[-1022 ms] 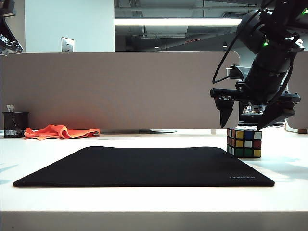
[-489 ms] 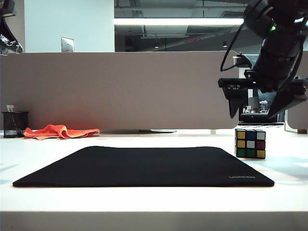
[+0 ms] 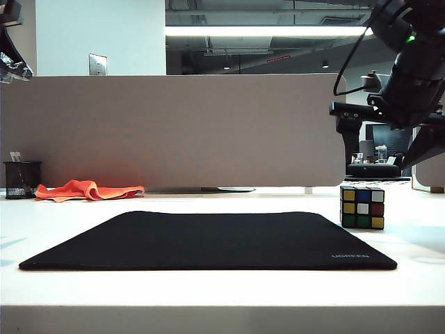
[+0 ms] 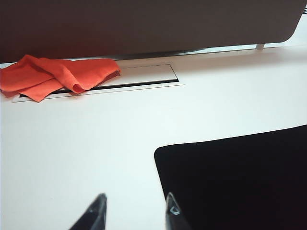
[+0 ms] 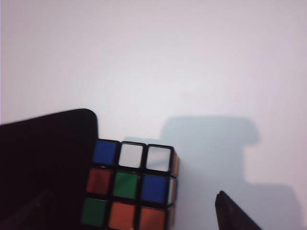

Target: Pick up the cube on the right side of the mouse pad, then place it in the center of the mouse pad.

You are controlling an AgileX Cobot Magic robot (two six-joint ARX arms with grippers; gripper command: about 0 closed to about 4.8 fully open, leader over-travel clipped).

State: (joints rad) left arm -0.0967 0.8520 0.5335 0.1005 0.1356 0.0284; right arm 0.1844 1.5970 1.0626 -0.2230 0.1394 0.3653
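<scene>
Here, in the exterior view, the cube (image 3: 362,207) sits at the pad's (image 3: 208,240) three o'clock, right gripper (image 3: 386,149) above, empty, jaws apart. Left wrist: left gripper (image 4: 135,211) spread, idle. Right wrist: pickup pending; it must descend, straddling the cube.

Ceiling strip light (image 3: 257,31) is glaring overhead; white table (image 3: 208,285) is reflecting brightly; right wrist view is showing soft focus and a shadow (image 5: 211,143).
</scene>
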